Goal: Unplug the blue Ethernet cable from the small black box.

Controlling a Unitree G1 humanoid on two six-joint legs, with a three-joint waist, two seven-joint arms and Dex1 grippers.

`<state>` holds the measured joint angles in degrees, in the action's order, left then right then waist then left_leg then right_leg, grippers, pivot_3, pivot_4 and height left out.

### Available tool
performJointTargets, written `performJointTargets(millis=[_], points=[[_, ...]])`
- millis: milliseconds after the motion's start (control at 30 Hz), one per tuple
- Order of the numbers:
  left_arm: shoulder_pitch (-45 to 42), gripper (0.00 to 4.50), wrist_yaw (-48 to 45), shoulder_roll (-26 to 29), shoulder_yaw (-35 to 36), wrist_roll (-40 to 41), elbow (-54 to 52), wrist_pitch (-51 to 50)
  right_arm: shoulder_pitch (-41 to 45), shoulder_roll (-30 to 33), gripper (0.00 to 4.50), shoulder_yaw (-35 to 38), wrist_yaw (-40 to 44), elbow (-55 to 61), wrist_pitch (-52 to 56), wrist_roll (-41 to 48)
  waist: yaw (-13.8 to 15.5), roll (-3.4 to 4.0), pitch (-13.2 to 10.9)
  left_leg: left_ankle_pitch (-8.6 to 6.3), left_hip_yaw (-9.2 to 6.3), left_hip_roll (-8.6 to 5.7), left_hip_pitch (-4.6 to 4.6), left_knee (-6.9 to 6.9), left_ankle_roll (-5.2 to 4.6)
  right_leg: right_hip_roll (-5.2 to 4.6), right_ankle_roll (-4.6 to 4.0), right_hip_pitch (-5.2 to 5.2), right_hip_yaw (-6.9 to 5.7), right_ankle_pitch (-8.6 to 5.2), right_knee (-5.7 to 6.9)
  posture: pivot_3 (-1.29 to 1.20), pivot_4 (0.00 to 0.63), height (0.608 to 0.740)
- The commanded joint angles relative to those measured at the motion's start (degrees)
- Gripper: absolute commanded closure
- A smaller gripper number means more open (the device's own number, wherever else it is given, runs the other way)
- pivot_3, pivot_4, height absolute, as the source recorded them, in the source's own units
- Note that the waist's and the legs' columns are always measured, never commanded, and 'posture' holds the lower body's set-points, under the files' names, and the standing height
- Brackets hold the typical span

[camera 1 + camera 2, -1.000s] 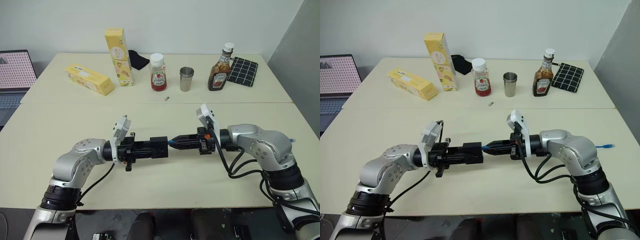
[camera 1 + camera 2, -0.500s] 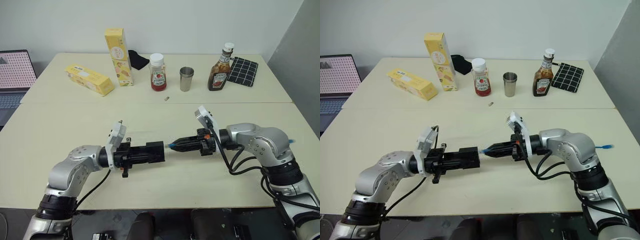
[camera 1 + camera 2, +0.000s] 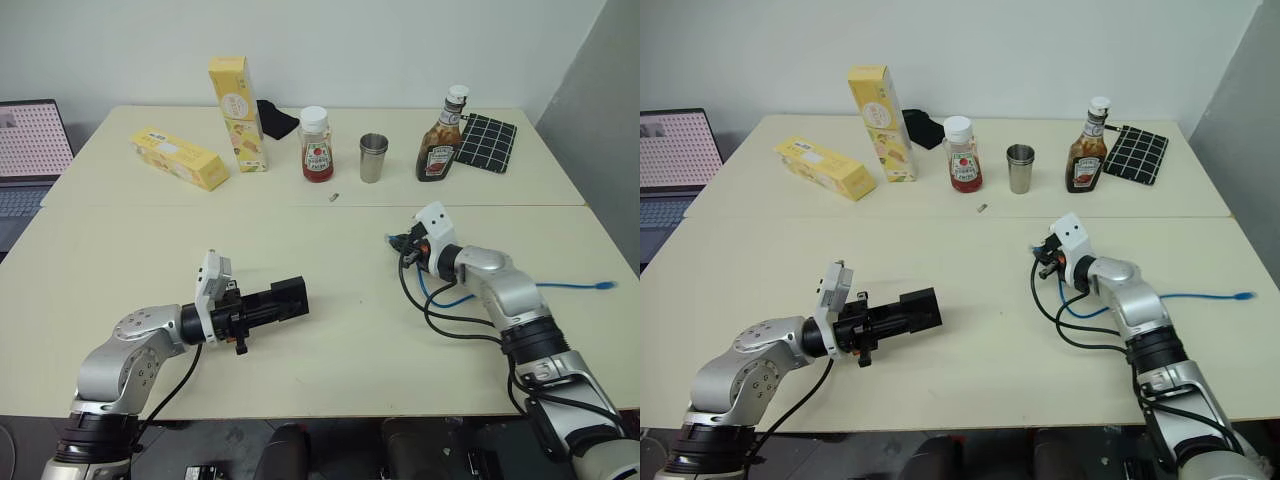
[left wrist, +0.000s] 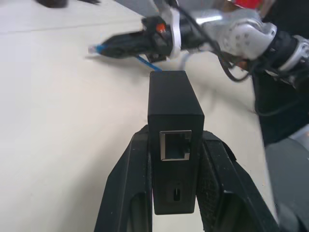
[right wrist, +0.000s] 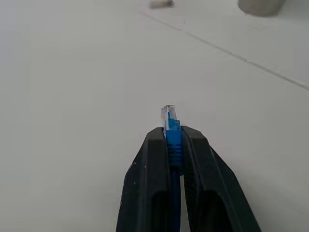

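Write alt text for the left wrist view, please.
The left gripper clamps the small black box, its Ethernet port empty. Beyond it, over the table, the right gripper holds the unplugged blue Ethernet cable.

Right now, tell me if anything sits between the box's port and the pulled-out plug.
Nothing visible does. The small black box, clamped in the left gripper, shows an empty port, and only bare table lies between it and the blue Ethernet cable pinched in the right gripper.

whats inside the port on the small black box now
Nothing: the small black box, clamped in the left gripper, shows an empty port. The blue Ethernet cable plug sits in the right gripper.
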<state>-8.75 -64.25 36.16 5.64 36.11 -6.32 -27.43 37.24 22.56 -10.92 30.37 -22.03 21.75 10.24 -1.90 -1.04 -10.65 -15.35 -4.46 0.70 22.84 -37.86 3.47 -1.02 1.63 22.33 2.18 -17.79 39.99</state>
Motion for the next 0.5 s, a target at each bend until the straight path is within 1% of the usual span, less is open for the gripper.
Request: performJointTargets(millis=[33, 200, 267, 367, 400, 433, 500], points=[[-0.6, 3.72, 2.3, -0.8, 1.4, -1.7, -0.7, 3.1, 0.6, -0.7, 3.51, 1.5, 1.1, -0.4, -2.2, -0.6, 0.0, 0.0, 0.0, 0.0, 0.0, 0.01, 0.0, 0.01, 0.0, -0.02, 0.0, 0.0, 0.01, 0.0, -0.01, 0.0, 0.15, 0.74], [-0.5, 3.72, 9.0, -2.3, 2.4, -5.5, -0.4, 6.6, -0.3, 1.0, 2.21, 3.3, 6.8, 5.7, 2.0, 2.6, 0.0, 0.01, 0.0, 0.0, -0.05, 0.01, -0.03, -0.01, -0.01, -0.05, 0.03, -0.01, 0.0, 0.02, 0.01, 0.0, 0.15, 0.74], [-1.0, 3.72, 14.8, -3.9, 3.1, -10.3, 1.2, 11.0, -1.3, 2.9, 1.71, 3.7, 10.5, 10.4, 1.6, 3.7, 0.0, 0.01, 0.0, 0.0, -0.08, 0.01, -0.03, -0.01, -0.01, -0.04, 0.03, -0.01, 0.0, 0.02, 0.01, 0.0, 0.15, 0.74], [-2.0, 3.72, 21.8, -6.8, 5.1, -13.9, 3.6, 16.3, -2.7, 5.1, 1.07, 3.4, 13.4, 15.8, 0.0, 3.6, 0.1, 0.01, 0.0, -0.01, -0.13, 0.01, -0.02, -0.01, -0.01, -0.06, 0.03, -0.02, -0.01, 0.02, -0.01, 0.0, 0.15, 0.74], [-2.4, 3.72, 23.7, -7.5, 5.9, -15.1, 4.8, 18.8, -3.1, 5.5, 0.77, 3.0, 14.3, 17.8, -0.5, 3.5, 0.1, 0.0, 0.0, -0.01, -0.14, 0.0, -0.01, -0.01, -0.01, -0.06, 0.03, -0.02, -0.01, 0.02, -0.01, 0.0, 0.15, 0.74], [-2.5, 3.72, 24.9, -8.0, 6.2, -16.0, 5.6, 20.5, -3.4, 5.7, 0.62, 2.8, 14.8, 19.1, -0.8, 3.4, 0.1, 0.0, 0.0, -0.01, -0.13, 0.0, -0.02, -0.01, -0.01, -0.06, 0.04, -0.03, -0.01, 0.02, -0.02, 0.0, 0.15, 0.74], [-2.8, 3.72, 29.3, -9.3, 8.4, -18.3, 8.6, 25.5, -3.5, 4.7, 0.62, 0.8, 17.4, 25.5, 1.1, 5.6, 0.1, 0.0, 0.0, -0.01, -0.13, 0.0, -0.03, -0.01, -0.01, -0.06, 0.03, -0.03, -0.01, 0.02, -0.01, 0.0, 0.15, 0.74]])
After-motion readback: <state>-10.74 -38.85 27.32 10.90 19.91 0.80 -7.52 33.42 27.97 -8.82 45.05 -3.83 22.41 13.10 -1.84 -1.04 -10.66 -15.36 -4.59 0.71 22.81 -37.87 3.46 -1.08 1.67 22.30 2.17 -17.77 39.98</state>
